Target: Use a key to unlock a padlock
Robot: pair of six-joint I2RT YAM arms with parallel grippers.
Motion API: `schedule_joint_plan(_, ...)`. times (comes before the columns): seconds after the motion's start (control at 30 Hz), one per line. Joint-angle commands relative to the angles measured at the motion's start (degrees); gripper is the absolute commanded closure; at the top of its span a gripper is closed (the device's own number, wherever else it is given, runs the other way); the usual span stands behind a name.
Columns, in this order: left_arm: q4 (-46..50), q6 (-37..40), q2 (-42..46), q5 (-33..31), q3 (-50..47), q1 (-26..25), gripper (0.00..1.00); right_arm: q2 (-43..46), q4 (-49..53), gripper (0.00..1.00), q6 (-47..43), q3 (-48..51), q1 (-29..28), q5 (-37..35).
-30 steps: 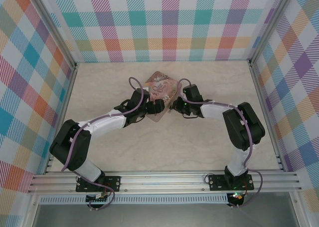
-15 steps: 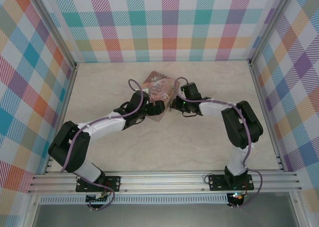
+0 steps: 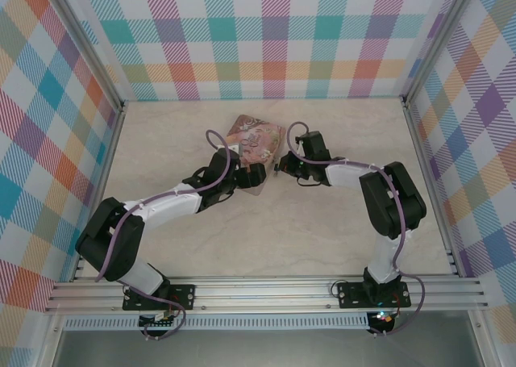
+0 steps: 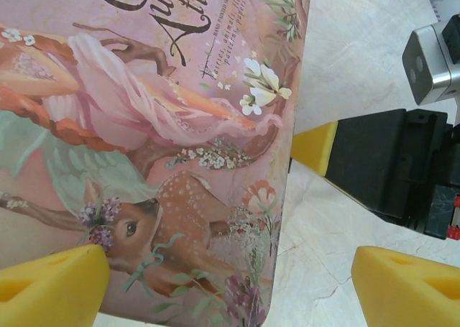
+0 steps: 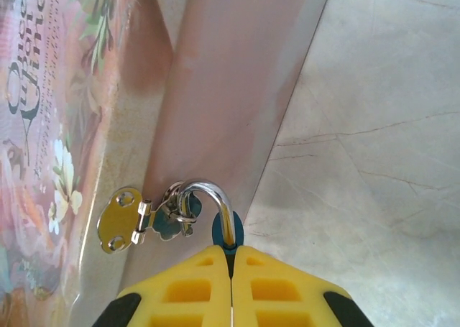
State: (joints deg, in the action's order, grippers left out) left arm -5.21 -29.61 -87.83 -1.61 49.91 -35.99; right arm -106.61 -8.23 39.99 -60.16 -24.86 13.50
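Observation:
The pink pictured tin (image 3: 255,139) (image 4: 158,126) lies mid-table. On its side wall hangs the padlock (image 5: 228,238), its blue body small and its silver shackle (image 5: 208,192) threaded through the tin's hasp (image 5: 118,226). My right gripper (image 5: 231,252) (image 3: 280,167) is shut on the padlock's body, yellow pads pressed together below the shackle. My left gripper (image 4: 230,284) (image 3: 253,178) is open over the tin's near corner; one yellow finger (image 4: 54,280) overlaps the lid and the other (image 4: 406,280) stands over bare table. The key is hidden.
Checked walls enclose the marble-look table (image 3: 322,230) on three sides. The right arm's black gripper body (image 4: 381,162) sits close beside the tin's right edge in the left wrist view. Both arms reach in from the near rail (image 3: 266,290).
The tin has slid a little toward the far wall and turned slightly. The right gripper moved with it, still shut on the padlock.

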Motion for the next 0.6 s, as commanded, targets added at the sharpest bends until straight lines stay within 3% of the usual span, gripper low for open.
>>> schedule_joint_plan(0.0, 13.39, -2.99, -2.04, -0.61, -4.25, -0.22, 0.11, -0.92, -5.94, 0.92, -0.49, -3.78, 2.28, -1.61)
schedule_joint_plan(0.37, 13.13, -3.37, -1.87, -0.61, -4.45, -0.22, 0.11, -3.56, -0.31, 0.92, -2.79, -6.68, 2.27, -4.72)
schedule_joint_plan(0.57, 16.16, -3.85, 1.08, -3.92, -5.3, -0.18, 0.11, 2.28, 2.94, 0.92, -7.5, -1.56, 2.33, -9.88)
